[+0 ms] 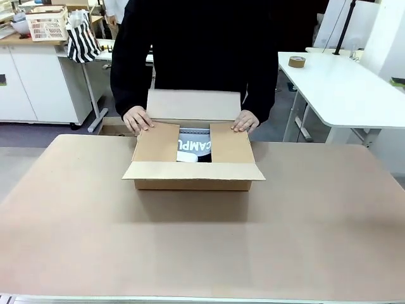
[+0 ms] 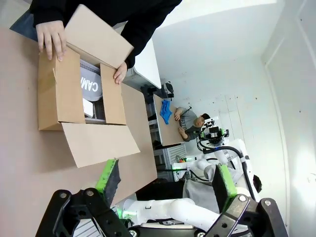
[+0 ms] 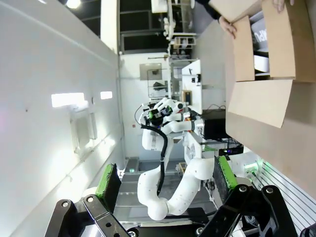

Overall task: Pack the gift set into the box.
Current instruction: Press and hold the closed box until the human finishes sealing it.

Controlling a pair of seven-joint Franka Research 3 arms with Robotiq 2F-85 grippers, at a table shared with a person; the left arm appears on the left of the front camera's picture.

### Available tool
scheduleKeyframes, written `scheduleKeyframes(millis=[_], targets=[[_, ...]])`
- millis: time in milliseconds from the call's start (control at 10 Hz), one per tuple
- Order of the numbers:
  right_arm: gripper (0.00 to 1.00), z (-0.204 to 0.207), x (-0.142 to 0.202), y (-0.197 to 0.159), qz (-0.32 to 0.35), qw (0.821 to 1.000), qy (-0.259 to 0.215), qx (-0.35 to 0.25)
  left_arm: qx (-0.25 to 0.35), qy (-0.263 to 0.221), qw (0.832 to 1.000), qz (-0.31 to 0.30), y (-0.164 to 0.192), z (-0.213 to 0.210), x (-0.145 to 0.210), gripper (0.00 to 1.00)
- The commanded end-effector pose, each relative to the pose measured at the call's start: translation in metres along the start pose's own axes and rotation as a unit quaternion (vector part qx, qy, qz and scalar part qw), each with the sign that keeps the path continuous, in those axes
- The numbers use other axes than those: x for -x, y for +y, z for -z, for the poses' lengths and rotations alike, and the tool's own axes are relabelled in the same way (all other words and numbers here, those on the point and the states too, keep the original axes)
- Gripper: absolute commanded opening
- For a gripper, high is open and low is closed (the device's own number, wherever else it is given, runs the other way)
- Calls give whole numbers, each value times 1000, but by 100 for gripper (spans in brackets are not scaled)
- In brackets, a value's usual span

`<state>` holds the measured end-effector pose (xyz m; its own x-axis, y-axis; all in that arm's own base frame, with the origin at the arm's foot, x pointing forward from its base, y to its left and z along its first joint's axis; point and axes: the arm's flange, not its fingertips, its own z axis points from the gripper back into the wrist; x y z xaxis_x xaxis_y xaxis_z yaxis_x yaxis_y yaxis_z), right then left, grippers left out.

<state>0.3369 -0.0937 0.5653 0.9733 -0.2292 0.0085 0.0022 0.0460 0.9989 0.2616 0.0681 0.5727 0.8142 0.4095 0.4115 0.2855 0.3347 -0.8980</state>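
The box (image 1: 193,166) stands in the middle of the table (image 1: 202,253), on the person's half. Inside the box lies a grey and white thing with printed letters, which I take for the gift set (image 1: 192,145); it shows through the gap between the two side flaps.

The person stands just behind the box and presses one hand (image 1: 138,119) on the side flap (image 1: 157,142) at the box's left. The other hand (image 1: 245,120) presses the side flap at its right. Both side flaps lie nearly flat over the opening. The far flap (image 1: 193,104) stands upright at the back of the box, and the near flap (image 1: 193,170) hangs outward over the front of the box.

The left gripper (image 2: 165,180) is well apart from the box, on the near side, with its fingers spread and nothing between them. The right gripper (image 3: 165,180) is also far from the box, spread and empty.

I judge that the packing itself is done and the closing of the box is the step in hand. The next move probably calls for folding the far flap and the near flap down over the side flaps. If a gripper helps, it must reach the near flap from below its edge, without pushing the box toward the person.
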Motion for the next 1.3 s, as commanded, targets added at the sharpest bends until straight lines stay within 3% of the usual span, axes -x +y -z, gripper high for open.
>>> scheduleKeyframes(millis=[0,1200], targets=[[100,1,0,3,-3,1000,0,-14,11,-1,1000,3,-3,1,-3,100],[100,1,0,3,-3,1000,0,-14,11,-1,1000,3,-3,1,-3,100]])
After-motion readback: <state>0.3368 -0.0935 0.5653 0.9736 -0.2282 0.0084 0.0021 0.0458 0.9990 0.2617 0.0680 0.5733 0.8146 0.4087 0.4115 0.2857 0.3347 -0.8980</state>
